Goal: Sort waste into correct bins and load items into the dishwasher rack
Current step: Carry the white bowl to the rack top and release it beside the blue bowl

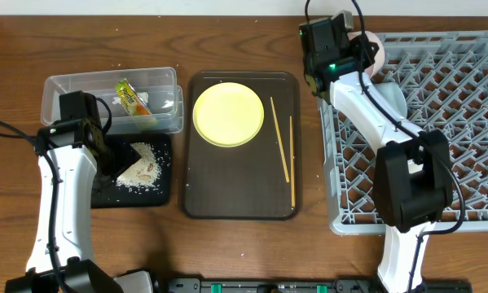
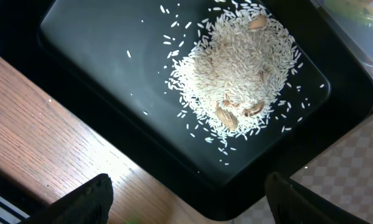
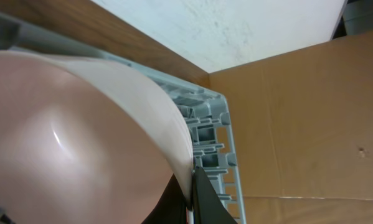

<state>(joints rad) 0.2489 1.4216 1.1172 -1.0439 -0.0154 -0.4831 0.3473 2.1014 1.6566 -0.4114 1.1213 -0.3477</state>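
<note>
1. From overhead alone the full layout is seen. On a wood-grain table (image 1: pixel 244 244), the crinkly wrapper (image 1: pixel 132 98) lies in the clear tub (image 1: pixel 64 81). The rice (image 1: pixel 142 169) is heaped on the black tray (image 1: pixel 158 195). The round plate (image 1: pixel 228 114) and the thin chopsticks (image 1: pixel 280 138) lie on the brown tray (image 1: pixel 227 179). The grey lattice rack (image 1: pixel 455 163) fills the right side. The left gripper (image 1: pixel 109 159) is held over the black tray. The right gripper (image 1: pixel 359 50) is at the rack's far left corner with a pale bowl (image 1: pixel 375 50).
2. In the left wrist view, single grains and a few tan pieces are resolved. The dark fingers (image 2: pixel 86 202) are spread wide, with nothing between them.
3. In the right wrist view, the bowl's smooth, glossy curve is shown, with its rim pinched between the fingers above the rack's corner. A white wall (image 3: pixel 236 31) and brown cardboard (image 3: pixel 298 124) appear here.
</note>
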